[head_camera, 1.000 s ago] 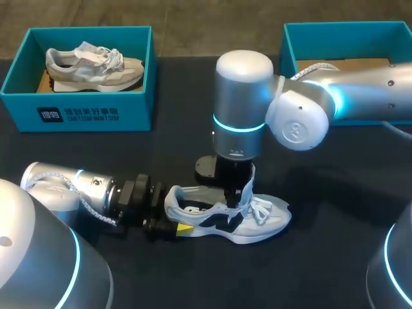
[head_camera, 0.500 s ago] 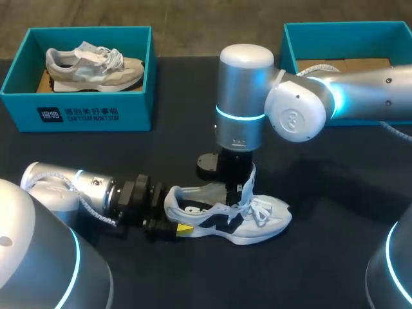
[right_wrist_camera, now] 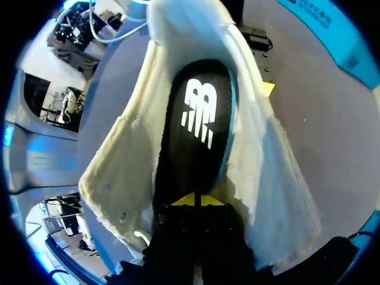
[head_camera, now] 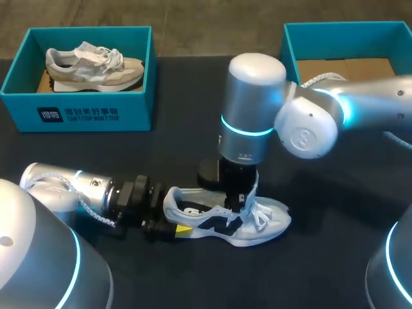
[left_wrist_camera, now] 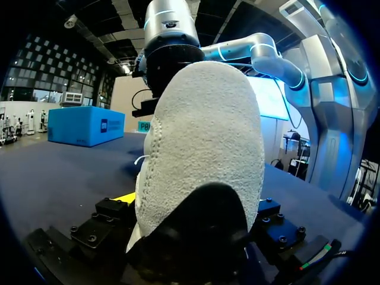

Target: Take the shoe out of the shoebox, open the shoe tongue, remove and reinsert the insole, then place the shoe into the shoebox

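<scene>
Clamps the heel of the white sneaker [head_camera: 257,224] on the table [head_camera: 193,141] between the fingers of the left gripper [head_camera: 172,219], has the right gripper [head_camera: 239,201] slightly nearer its toe than a second ago, tips pinched narrow on the black insole [right_wrist_camera: 199,124], probably starting removal, laces [head_camera: 261,211] crowding alongside, with the open shoebox [head_camera: 288,45] beyond the toe and a filled shoebox [head_camera: 77,116] beyond the heel.

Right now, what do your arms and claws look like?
Both the left arm and right arm are rounded silver tubes with glowing cyan rings at the joints. The left claw and right claw are black with yellow tips.
</scene>
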`<control>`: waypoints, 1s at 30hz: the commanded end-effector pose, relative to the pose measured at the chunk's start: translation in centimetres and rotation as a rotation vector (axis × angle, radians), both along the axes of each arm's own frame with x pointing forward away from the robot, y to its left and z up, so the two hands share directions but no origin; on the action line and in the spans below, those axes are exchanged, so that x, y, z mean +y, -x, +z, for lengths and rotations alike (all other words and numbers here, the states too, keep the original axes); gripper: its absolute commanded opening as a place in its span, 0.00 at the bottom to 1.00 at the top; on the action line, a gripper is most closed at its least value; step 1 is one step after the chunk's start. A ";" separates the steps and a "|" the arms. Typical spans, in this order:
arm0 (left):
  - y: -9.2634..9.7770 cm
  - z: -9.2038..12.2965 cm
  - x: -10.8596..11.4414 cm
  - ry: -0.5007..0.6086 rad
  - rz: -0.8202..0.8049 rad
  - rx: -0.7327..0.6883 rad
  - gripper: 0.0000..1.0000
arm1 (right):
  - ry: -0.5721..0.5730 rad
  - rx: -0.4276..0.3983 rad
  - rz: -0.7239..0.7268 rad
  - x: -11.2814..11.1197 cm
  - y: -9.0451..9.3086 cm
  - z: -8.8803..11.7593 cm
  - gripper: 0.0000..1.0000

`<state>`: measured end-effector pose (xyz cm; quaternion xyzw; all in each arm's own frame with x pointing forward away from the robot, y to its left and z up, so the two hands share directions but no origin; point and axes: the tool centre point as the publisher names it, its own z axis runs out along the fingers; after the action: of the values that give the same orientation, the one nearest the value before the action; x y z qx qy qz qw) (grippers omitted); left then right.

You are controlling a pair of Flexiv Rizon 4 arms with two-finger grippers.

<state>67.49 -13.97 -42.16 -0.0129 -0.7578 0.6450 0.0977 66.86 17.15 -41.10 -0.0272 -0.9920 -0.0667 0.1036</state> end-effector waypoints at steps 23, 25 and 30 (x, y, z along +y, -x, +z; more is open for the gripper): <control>-0.2 -0.1 -0.1 -0.002 0.005 0.001 0.00 | -0.141 -0.289 0.038 0.4 2.2 4.1 0.00; -0.2 -0.1 -0.1 -0.002 0.005 0.001 0.00 | -0.146 -0.304 0.044 0.7 2.4 4.3 0.00; -0.2 -0.1 -0.1 -0.002 0.005 0.001 0.00 | -0.148 -0.355 0.057 1.3 2.9 4.9 0.00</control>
<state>67.56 -14.02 -42.13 -0.0119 -0.7582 0.6447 0.0969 64.74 18.24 -36.43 0.0222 -0.9885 -0.1422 -0.0473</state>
